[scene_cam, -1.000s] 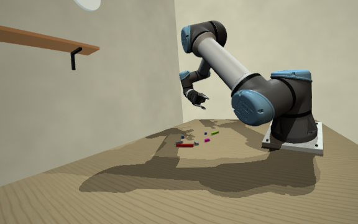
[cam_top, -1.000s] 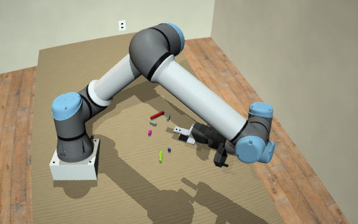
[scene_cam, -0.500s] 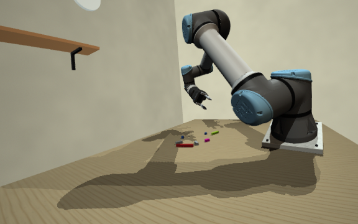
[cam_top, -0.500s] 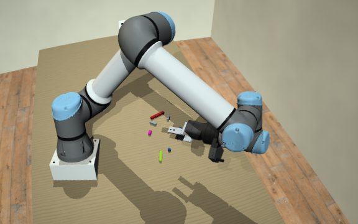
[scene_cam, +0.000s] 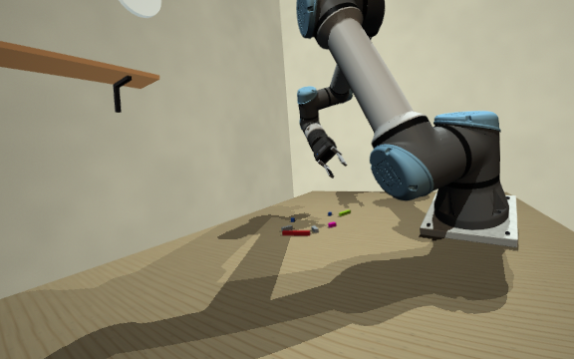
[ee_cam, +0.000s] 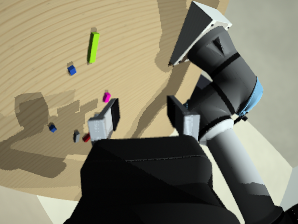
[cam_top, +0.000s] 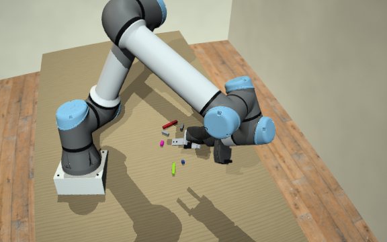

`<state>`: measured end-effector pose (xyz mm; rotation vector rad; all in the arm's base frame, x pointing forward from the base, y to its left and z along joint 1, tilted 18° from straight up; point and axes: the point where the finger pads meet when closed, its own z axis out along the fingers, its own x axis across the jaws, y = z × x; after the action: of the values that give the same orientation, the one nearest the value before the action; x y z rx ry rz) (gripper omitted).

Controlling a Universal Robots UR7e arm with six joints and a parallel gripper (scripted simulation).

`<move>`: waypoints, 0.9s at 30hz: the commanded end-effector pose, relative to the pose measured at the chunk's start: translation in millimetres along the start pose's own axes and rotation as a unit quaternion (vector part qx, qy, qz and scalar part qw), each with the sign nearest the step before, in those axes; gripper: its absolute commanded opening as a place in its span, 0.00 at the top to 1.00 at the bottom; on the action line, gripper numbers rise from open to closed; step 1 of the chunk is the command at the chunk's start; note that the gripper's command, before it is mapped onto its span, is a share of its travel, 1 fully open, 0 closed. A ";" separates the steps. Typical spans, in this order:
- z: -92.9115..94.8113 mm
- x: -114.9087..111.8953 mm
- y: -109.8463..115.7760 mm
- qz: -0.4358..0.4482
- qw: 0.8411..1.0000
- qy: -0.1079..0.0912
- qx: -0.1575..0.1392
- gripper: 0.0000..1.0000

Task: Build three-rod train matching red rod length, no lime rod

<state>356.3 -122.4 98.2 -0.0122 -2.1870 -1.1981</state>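
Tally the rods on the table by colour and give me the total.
Red rod: 1
Grey rods: 2
Magenta rod: 1
Blue rods: 2
Lime rod: 1
Total: 7

Red rod (cam_top: pixel 170 124) flat on bench, longest, slanted toward 2 o'clock. Two grey rods: one (cam_top: pixel 165 133) just at its 7 o'clock, other (cam_top: pixel 182 127) near its right end. Magenta rod (cam_top: pixel 162 143) short, at 6 o'clock of first grey. Lime rod (cam_top: pixel 173 168) farther toward 6, upright along view. Blue rod (cam_top: pixel 183 162) tiny, beside lime. All apart, none joined.
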 end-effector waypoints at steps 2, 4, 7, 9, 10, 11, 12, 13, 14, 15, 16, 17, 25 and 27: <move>12.4 1.8 -2.6 -0.068 0.995 -0.050 0.048 0.00; 16.5 2.6 -3.0 -0.085 0.992 -0.062 0.062 0.00; 20.7 3.2 -3.5 -0.103 0.989 -0.074 0.076 0.00; 24.0 3.7 -3.9 -0.117 0.986 -0.083 0.088 0.00; 27.3 4.1 -4.3 -0.131 0.982 -0.092 0.100 0.00; 29.9 4.4 -4.7 -0.142 0.979 -0.098 0.110 0.00; 31.7 4.5 -5.0 -0.150 0.976 -0.103 0.116 0.00; 33.6 4.7 -5.2 -0.158 0.974 -0.107 0.123 0.00; 35.5 4.8 -5.5 -0.166 0.971 -0.112 0.131 0.00; 37.5 4.9 -5.8 -0.174 0.968 -0.116 0.138 0.00; 39.5 5.0 -6.2 -0.182 0.965 -0.121 0.146 0.00; 41.5 5.1 -6.5 -0.190 0.962 -0.125 0.154 0.00; 53.8 5.1 -8.8 -0.238 0.938 -0.149 0.204 0.00; 60.0 4.8 -10.1 -0.261 0.924 -0.159 0.230 0.00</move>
<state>320.9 -87.9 77.0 0.5223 -2.7396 -1.0313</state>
